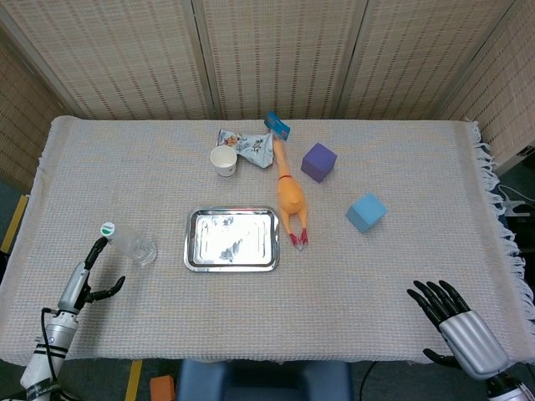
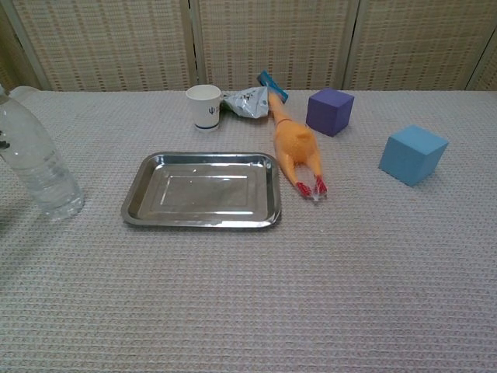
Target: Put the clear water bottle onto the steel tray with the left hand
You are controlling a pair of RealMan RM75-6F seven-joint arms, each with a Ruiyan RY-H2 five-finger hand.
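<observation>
The clear water bottle (image 1: 129,243) (image 2: 35,162) stands upright on the left of the table, its cap white and green. To its right lies the steel tray (image 1: 231,239) (image 2: 203,190), with nothing on it. My left hand (image 1: 88,276) hovers just below and left of the bottle, seen edge-on with fingers apart; its fingertips are close to the bottle without touching it. My right hand (image 1: 456,324) is open at the front right edge of the table, far from both.
A white paper cup (image 1: 223,160), a crumpled snack bag (image 1: 247,146), an orange rubber chicken (image 1: 289,197), a purple cube (image 1: 318,161) and a blue cube (image 1: 365,211) lie behind and to the right of the tray.
</observation>
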